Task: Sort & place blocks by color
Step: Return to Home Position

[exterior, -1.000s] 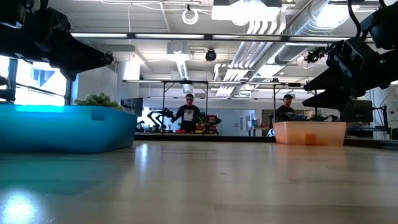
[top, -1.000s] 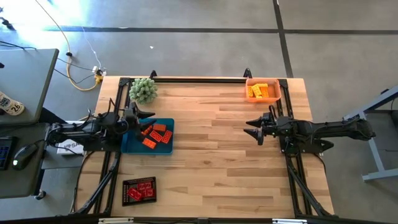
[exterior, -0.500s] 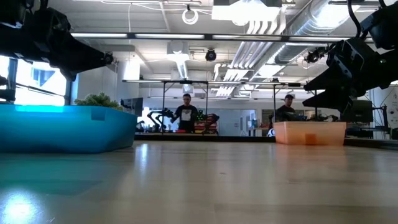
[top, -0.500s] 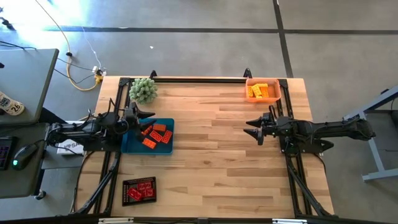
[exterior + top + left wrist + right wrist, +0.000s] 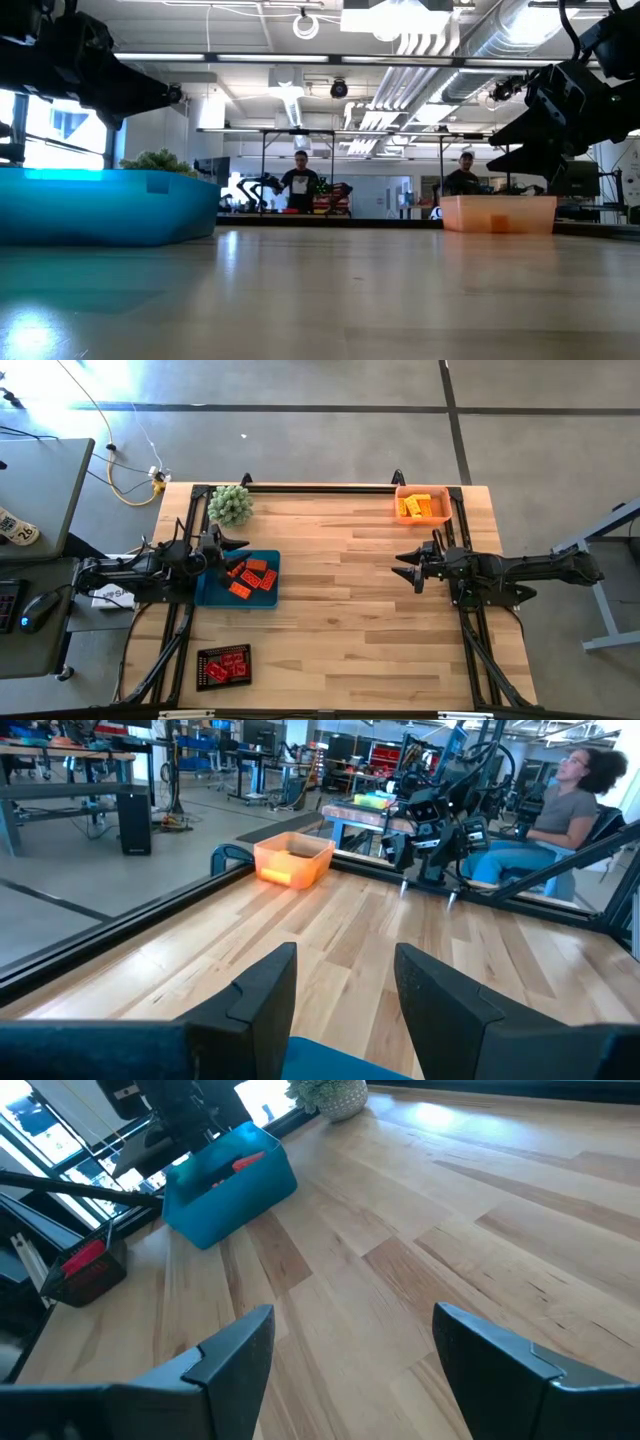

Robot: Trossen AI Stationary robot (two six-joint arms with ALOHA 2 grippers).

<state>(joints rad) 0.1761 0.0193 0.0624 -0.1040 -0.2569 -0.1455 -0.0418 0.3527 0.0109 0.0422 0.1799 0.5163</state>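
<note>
Several orange-red blocks (image 5: 250, 575) lie in the blue tray (image 5: 212, 592) at the table's left. Yellow blocks (image 5: 418, 506) lie in the orange tray (image 5: 442, 510) at the far right. Red blocks (image 5: 225, 666) fill a black tray (image 5: 205, 656) near the front edge. My left gripper (image 5: 236, 543) hangs open over the blue tray's far left corner, nothing between its fingers (image 5: 262, 988). My right gripper (image 5: 407, 570) stands open above bare wood at the right, its fingers (image 5: 232, 1342) also holding nothing.
A fuzzy green ball-shaped plant (image 5: 230, 505) sits at the far left corner. The wide middle of the wooden table (image 5: 340, 600) lies between the arms. A black rail (image 5: 320, 487) runs along the far edge. People show in the room beyond.
</note>
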